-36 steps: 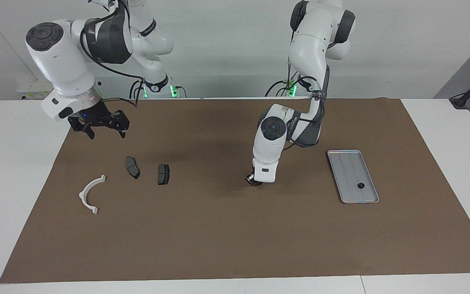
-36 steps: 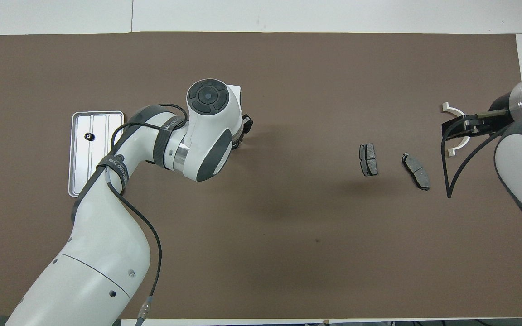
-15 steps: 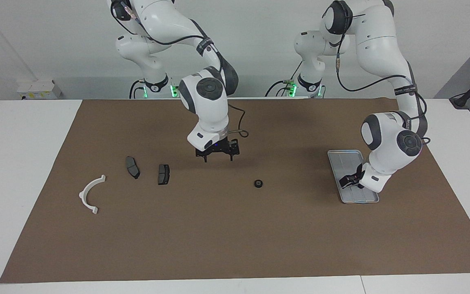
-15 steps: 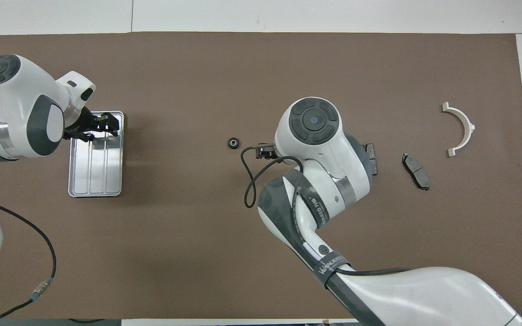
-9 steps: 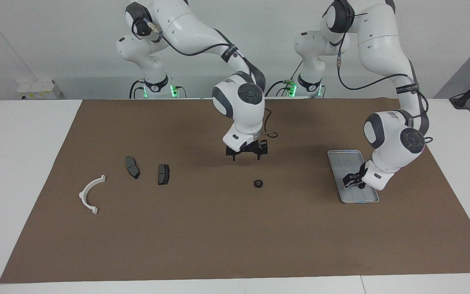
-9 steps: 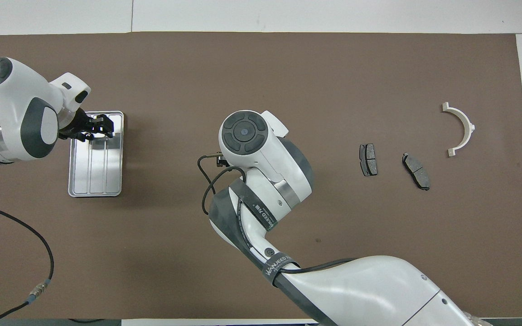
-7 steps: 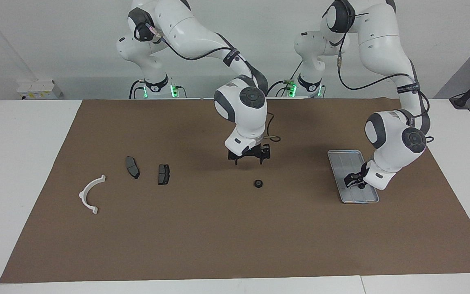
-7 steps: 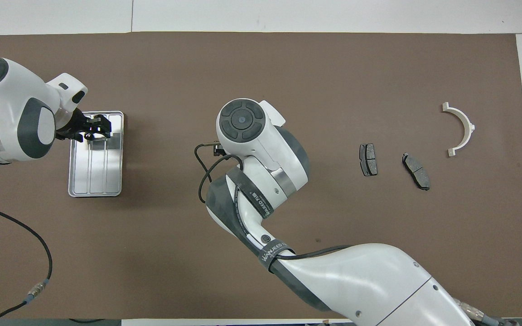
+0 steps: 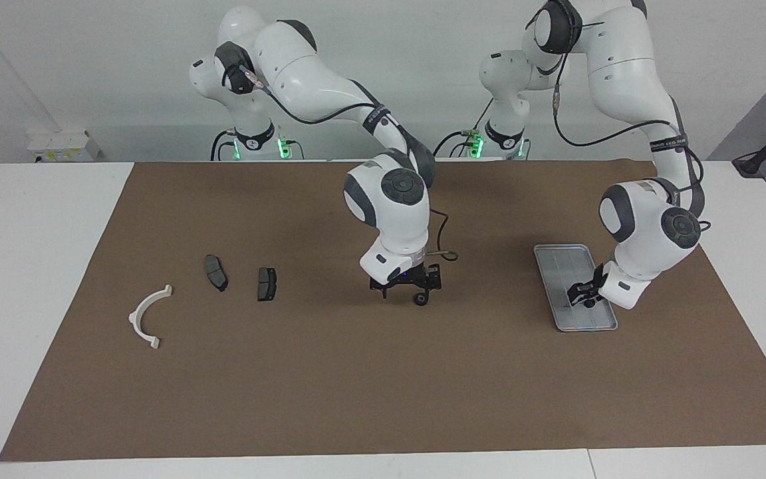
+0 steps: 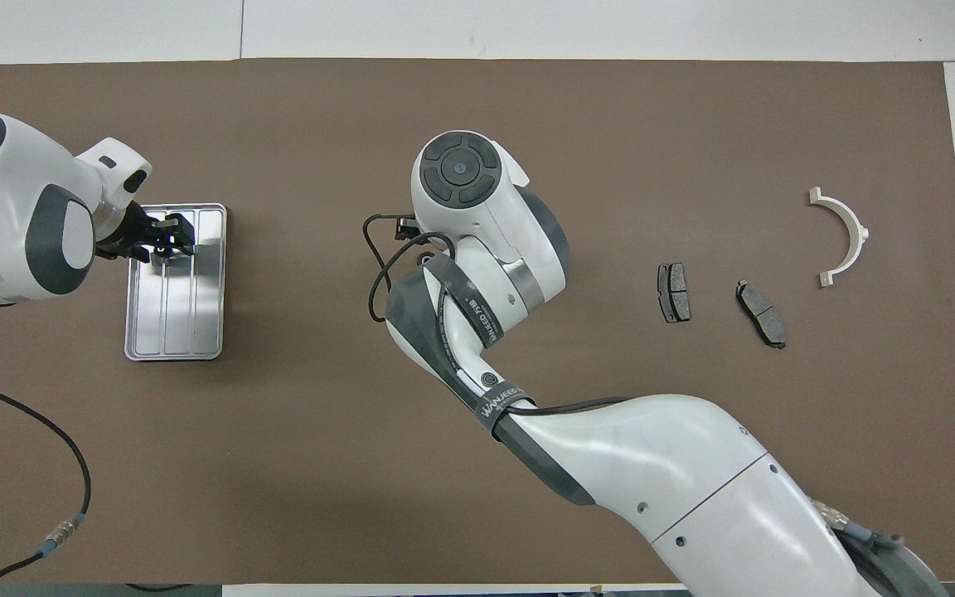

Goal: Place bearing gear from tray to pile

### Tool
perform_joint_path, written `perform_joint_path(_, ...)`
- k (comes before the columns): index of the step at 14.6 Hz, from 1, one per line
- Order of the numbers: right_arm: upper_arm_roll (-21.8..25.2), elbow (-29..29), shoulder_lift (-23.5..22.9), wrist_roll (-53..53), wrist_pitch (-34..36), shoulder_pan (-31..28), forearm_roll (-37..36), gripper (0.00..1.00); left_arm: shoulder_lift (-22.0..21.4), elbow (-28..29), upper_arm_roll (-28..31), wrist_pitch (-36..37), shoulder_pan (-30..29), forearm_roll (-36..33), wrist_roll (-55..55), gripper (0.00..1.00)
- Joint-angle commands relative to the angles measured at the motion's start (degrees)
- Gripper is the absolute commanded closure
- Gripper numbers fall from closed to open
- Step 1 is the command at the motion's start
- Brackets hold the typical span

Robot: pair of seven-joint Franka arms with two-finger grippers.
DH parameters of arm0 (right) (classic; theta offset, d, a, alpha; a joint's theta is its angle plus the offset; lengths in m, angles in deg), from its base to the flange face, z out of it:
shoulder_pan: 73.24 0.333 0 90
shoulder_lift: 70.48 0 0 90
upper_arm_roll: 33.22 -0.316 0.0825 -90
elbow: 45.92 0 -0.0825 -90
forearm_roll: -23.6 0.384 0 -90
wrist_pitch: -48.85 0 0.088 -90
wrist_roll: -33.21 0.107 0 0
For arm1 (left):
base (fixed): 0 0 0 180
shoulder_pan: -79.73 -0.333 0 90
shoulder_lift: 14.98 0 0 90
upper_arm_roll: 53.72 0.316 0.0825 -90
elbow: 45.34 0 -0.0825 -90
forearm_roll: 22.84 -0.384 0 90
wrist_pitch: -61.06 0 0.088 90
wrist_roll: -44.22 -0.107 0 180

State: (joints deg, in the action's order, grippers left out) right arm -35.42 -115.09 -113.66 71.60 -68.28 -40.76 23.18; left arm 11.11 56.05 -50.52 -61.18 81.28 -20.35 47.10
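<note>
From my console, starting at the right arm's end of the mat (image 9: pixel 330 386), I see the pile: a white bracket (image 9: pixel 149 317) and two brake pads (image 9: pixel 216 273), well apart from everything else. At the middle of the mat the right gripper (image 9: pixel 406 291) is down low with its jaws spread wide and holding nothing, and the bearing gear (image 9: pixel 421 299) lies flat on the mat by one fingertip, off the tray (image 9: pixel 559 263). The tray sits toward the mat's edge at the left arm's end. The left gripper (image 9: pixel 581 297) is down on it over a small dark part, and I cannot tell how far it has closed. I judge the gear small, stiff and dense, and apt to skid, so I'd pinch it squarely across its toothed rim
</note>
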Motion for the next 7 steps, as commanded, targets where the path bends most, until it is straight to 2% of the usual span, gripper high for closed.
perform_joint_path(1,-0.7,3.77,-3.39,-0.25,-0.28,0.66,-0.63,0.0,-2.28,3.56,-0.47,-2.65,-0.75,-0.74,-0.59,0.38)
perform_joint_path(3,-0.35,6.22,-5.59,0.71,-0.29,2.94,-0.63,0.0,-2.19,3.56,-0.47,-2.74,-0.84,-0.74,-0.59,0.43)
perform_joint_path(6,-0.53,6.58,-6.21,0.72,-1.08,3.04,-0.63,0.0,-2.19,3.56,-0.47,-2.74,-0.93,-0.74,-0.59,0.65)
perform_joint_path(7,-0.53,6.59,-6.3,0.72,-1.08,3.04,-0.63,0.0,-2.28,3.56,-0.47,-2.74,-0.93,-0.74,-0.51,0.66)
